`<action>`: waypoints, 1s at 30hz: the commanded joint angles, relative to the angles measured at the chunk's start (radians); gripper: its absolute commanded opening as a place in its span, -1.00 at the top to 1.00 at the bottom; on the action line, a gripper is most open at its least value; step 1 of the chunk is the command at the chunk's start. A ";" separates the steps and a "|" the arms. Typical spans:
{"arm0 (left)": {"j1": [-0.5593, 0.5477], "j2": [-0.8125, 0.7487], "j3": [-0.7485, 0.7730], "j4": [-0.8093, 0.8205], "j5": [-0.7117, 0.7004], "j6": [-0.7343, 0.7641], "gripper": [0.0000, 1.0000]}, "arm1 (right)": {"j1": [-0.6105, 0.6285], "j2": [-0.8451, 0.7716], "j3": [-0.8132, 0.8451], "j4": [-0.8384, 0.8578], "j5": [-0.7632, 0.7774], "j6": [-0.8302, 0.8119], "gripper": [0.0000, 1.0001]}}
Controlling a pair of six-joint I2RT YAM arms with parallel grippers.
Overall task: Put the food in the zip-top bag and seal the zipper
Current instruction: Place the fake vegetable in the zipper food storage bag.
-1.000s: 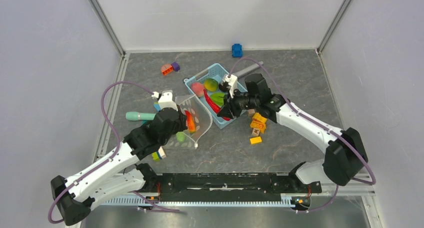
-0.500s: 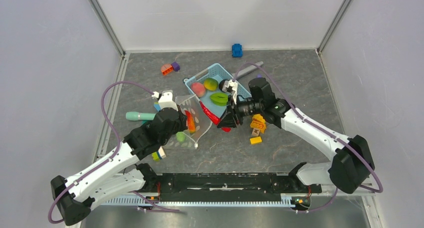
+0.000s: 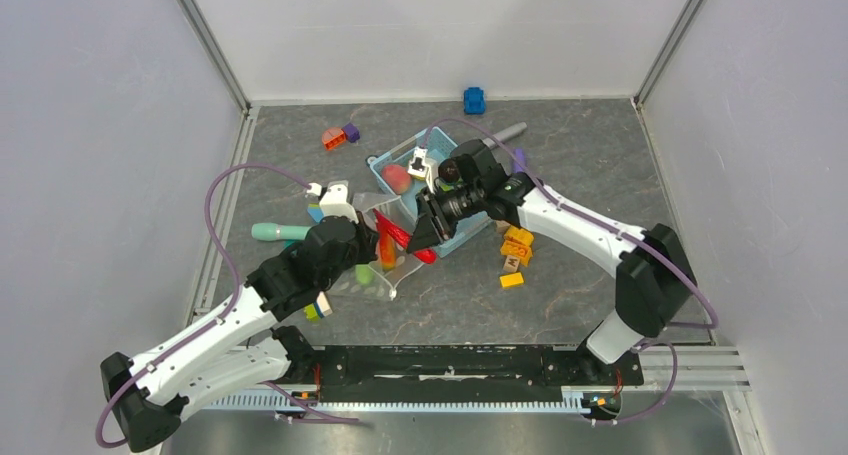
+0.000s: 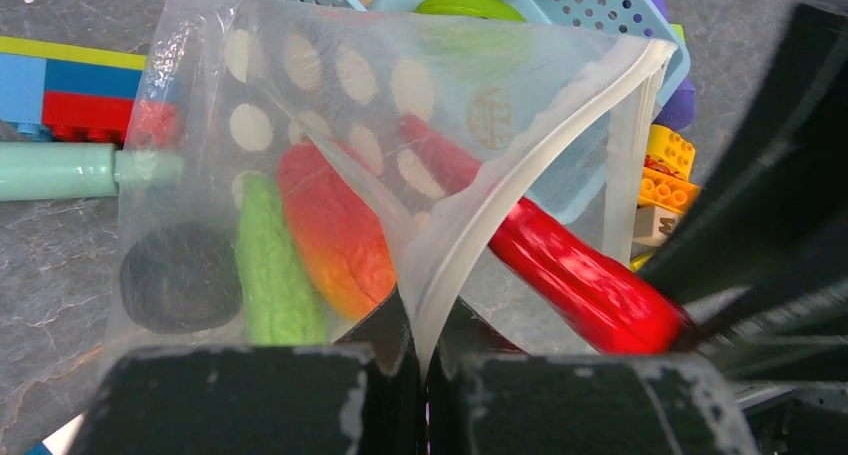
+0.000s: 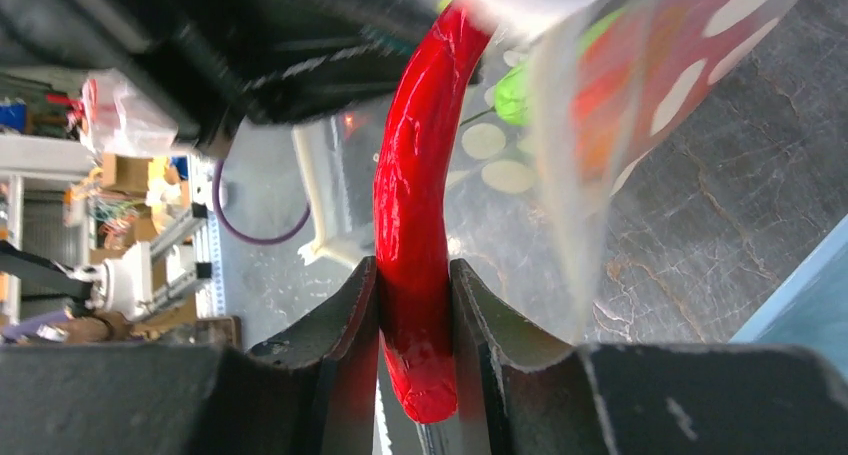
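The clear dotted zip-top bag (image 3: 388, 260) lies left of centre with its mouth toward the basket. My left gripper (image 4: 425, 347) is shut on the zipper strip (image 4: 520, 155) at the mouth edge and holds the bag (image 4: 330, 65) open. Inside lie an orange-red piece (image 4: 335, 225), a green piece (image 4: 270, 265) and a dark brown round piece (image 4: 180, 275). My right gripper (image 5: 415, 305) is shut on a long red pepper (image 5: 420, 175). The pepper's (image 4: 580, 275) far end reaches into the bag mouth. In the top view the right gripper (image 3: 418, 237) is at the bag's right edge.
The light-blue mesh basket (image 3: 465, 233) sits just behind the right gripper and holds a pink fruit (image 3: 397, 178) and a green piece (image 4: 465, 3). Lettered blocks (image 3: 517, 245) lie to its right. A teal cylinder (image 3: 280, 232) lies left of the bag. A blue toy (image 3: 474, 100) sits at the back.
My right gripper has lifted the red pepper out of the basket and carried it left to the bag mouth. The left arm has held the bag still.
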 commanded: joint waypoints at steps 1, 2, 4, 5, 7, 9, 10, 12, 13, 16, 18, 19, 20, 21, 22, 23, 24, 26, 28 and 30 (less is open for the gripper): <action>0.003 -0.024 -0.006 0.073 0.047 0.039 0.96 | -0.002 0.084 0.115 -0.034 0.040 0.113 0.50; 0.003 -0.027 -0.009 0.076 0.054 0.041 0.96 | -0.002 0.099 0.133 -0.022 0.053 0.142 0.49; 0.003 -0.032 -0.010 0.079 0.061 0.039 0.96 | -0.002 0.119 0.144 0.038 0.066 0.214 0.38; 0.003 -0.034 -0.010 0.079 0.064 0.039 0.96 | -0.003 0.126 0.138 0.084 0.060 0.260 0.34; 0.003 -0.037 -0.012 0.081 0.067 0.040 0.96 | -0.003 0.131 0.112 0.182 0.069 0.352 0.34; 0.003 -0.039 -0.012 0.084 0.076 0.039 0.96 | -0.002 0.132 0.086 0.249 0.108 0.423 0.25; 0.003 -0.041 -0.013 0.085 0.080 0.038 0.96 | -0.002 0.133 0.073 0.288 0.115 0.451 0.21; 0.003 -0.040 -0.014 0.087 0.082 0.040 0.96 | -0.001 0.130 0.034 0.393 0.117 0.527 0.11; 0.003 -0.040 -0.013 0.087 0.082 0.041 0.96 | -0.001 0.129 0.020 0.431 0.118 0.547 0.05; 0.003 -0.043 -0.014 0.085 0.077 0.039 0.96 | 0.004 0.128 0.022 0.424 0.154 0.531 -0.06; 0.003 -0.047 -0.013 0.080 0.067 0.034 0.96 | 0.004 0.127 0.022 0.414 0.160 0.519 -0.13; 0.003 -0.052 -0.013 0.078 0.060 0.032 0.96 | 0.004 0.125 0.022 0.411 0.161 0.511 -0.23; 0.003 -0.055 -0.014 0.077 0.056 0.030 0.96 | 0.004 0.124 0.022 0.408 0.163 0.505 -0.34; 0.003 -0.061 -0.016 0.077 0.053 0.028 0.96 | 0.004 0.122 0.022 0.409 0.164 0.500 -0.41; 0.003 -0.066 -0.017 0.078 0.050 0.027 0.95 | 0.004 0.121 0.022 0.410 0.162 0.496 -0.45; 0.003 -0.070 -0.020 0.078 0.047 0.026 0.95 | 0.004 0.120 0.022 0.415 0.158 0.492 -0.50; 0.003 -0.073 -0.020 0.078 0.043 0.024 0.96 | 0.004 0.116 0.022 0.421 0.150 0.488 -0.54; 0.003 -0.078 -0.021 0.076 0.034 0.021 0.95 | 0.004 0.107 0.021 0.434 0.137 0.474 -0.71; 0.003 -0.081 -0.024 0.073 0.024 0.018 0.94 | 0.004 0.092 0.019 0.434 0.134 0.453 -0.96; 0.003 -0.081 -0.023 0.070 0.015 0.017 0.93 | 0.004 0.071 0.014 0.437 0.138 0.434 -0.96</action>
